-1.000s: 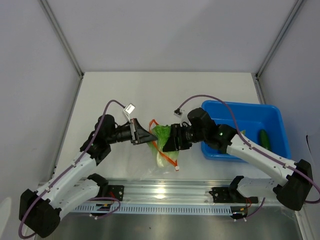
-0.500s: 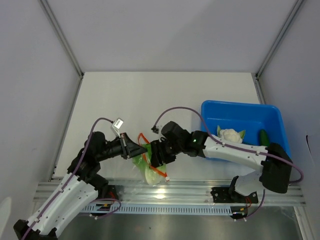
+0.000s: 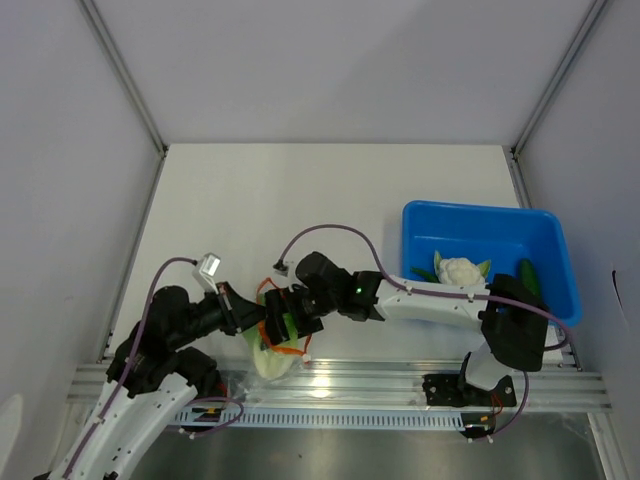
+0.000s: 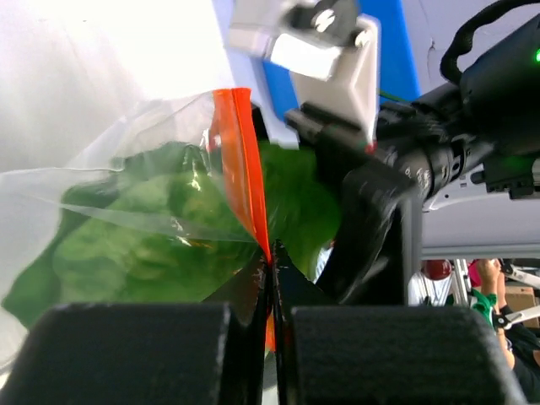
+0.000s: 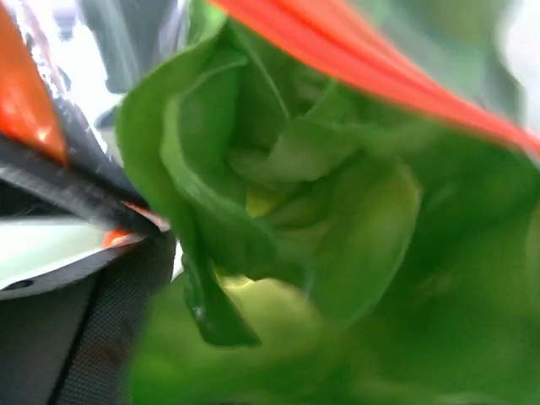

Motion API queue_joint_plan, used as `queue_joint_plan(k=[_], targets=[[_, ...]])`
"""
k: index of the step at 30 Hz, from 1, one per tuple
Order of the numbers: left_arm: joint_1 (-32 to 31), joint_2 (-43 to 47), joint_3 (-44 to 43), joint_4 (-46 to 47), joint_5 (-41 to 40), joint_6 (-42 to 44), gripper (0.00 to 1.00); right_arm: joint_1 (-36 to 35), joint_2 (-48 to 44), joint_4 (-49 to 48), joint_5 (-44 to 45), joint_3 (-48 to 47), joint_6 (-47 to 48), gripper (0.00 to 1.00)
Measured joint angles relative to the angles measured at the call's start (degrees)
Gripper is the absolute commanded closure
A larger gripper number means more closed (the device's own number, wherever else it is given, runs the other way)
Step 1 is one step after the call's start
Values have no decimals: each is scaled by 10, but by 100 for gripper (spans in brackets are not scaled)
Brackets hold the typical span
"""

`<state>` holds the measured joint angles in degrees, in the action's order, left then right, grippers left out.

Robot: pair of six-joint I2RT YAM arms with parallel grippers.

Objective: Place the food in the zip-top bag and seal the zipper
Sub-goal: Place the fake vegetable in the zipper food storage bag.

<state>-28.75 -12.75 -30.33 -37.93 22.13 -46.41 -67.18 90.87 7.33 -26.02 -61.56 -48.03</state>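
The left hand (image 4: 272, 283) is clamped shut on the zipper (image 4: 239, 169) of the zip-top bag (image 4: 93, 190) at the 7 o'clock edge of the table (image 3: 300, 200). The food (image 5: 278, 211) lies inside, by the right hand (image 3: 290, 315), which is spread wide open. If snagged on withdrawal, it could be dragged out.

High rear overhead view; two opposed wrist close-ups; zip-top bag (image 4: 126, 224) common to all three

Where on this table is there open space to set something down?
Bare: the far half of the table, beyond the arms and left of the blue bin. Crowded: the near edge, where left pincer and right pincer meet at the zip-top bag.
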Motion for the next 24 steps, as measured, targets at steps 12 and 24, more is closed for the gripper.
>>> queue_joint_plan(k=[12,24], targets=[[0,4,-9,-57,-12,4,99,-22,-47,141,63,-69,80,1],[0,3,-15,-64,-12,4,100,39,-191,254,174,-93,89,1]])
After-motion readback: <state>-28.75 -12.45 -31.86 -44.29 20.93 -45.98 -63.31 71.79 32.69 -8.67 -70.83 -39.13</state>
